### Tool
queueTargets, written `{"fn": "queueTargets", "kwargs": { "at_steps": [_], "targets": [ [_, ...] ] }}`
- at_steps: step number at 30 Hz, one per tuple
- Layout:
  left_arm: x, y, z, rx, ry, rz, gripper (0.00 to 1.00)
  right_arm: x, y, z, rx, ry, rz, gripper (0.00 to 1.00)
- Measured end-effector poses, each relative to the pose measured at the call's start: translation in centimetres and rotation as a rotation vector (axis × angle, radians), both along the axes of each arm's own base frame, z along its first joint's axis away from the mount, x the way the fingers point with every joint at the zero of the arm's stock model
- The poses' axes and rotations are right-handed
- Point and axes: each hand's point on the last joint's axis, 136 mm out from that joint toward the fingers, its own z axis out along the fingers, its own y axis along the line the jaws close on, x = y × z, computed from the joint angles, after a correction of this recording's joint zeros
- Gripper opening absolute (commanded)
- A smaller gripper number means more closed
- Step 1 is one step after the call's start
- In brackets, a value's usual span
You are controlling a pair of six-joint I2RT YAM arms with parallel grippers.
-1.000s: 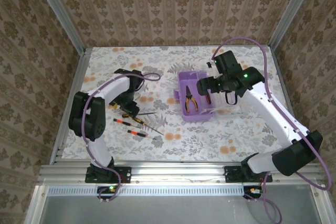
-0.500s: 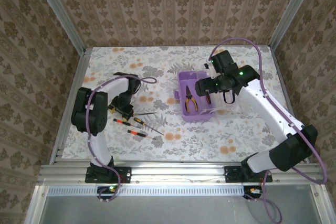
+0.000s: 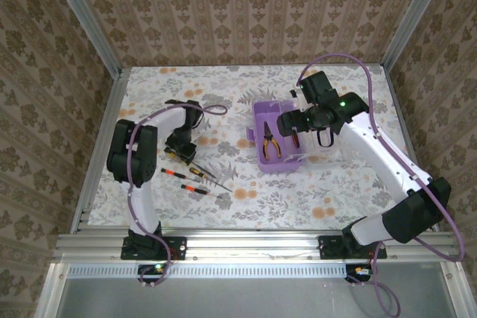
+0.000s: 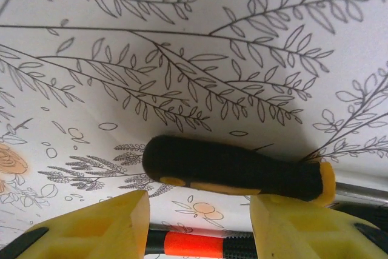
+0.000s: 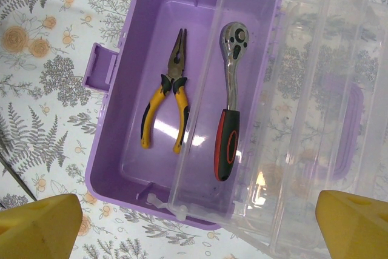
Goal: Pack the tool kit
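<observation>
**Box** [image 3: 272, 166]: purple, open, centre-right on the floral table [image 3: 335, 184]. A latch tab [image 5: 97, 68] sticks out from its left wall in the right wrist view.

**Lid** [image 5: 303, 89]: clear, swung open and tilted along the box's right side. Its near edge overlaps the interior. A purple handle [image 5: 354, 125] shows through it.

**Pliers** [image 5: 167, 98]: yellow-black grips, flat inside the box in its left half.

**Wrench** [image 5: 229, 107]: ratchet type with a red-black grip, inside the box just beside the pliers and partly under the lid's edge.

**Screwdrivers** [image 3: 174, 173]: several, loose on the table left of the box and well apart from it.

**Left gripper** [image 4: 200, 210]: low over the screwdrivers, jaws apart with nothing pinched. A black-yellow handle [image 4: 233, 171] lies crosswise at the fingertips. An orange-black handle [image 4: 194, 245] shows lower in the gap.

**Right gripper** [image 5: 194, 210]: above the box, jaws spread wide and released, holding nothing.
</observation>
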Motion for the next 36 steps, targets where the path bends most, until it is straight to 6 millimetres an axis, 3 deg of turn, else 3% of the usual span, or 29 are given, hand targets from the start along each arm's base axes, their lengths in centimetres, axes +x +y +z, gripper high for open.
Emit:
{"fn": "queueTargets", "kwargs": {
  "at_steps": [14,20,27,36],
  "targets": [
    [0.4,-0.5,-0.3,-0.001,0.02,-0.008,0.44,0.1,-0.3,0.0,0.0,-0.001,-0.008,1.0],
    [2.6,-1.0,0.6,0.013,-0.059,-0.046,0.61,0.1,-0.4,-0.1,0.0,0.002,-0.011,1.0],
    [4.6,-1.5,1.6,0.005,-0.099,-0.117,0.63,-0.1,-0.6,-0.4,0.002,0.01,-0.014,1.0],
    [3.6,-2.3,0.5,-0.041,-0.011,-0.178,0.62,-0.5,-1.0,1.0,0.022,-0.027,-0.021,1.0]
  ]
}}
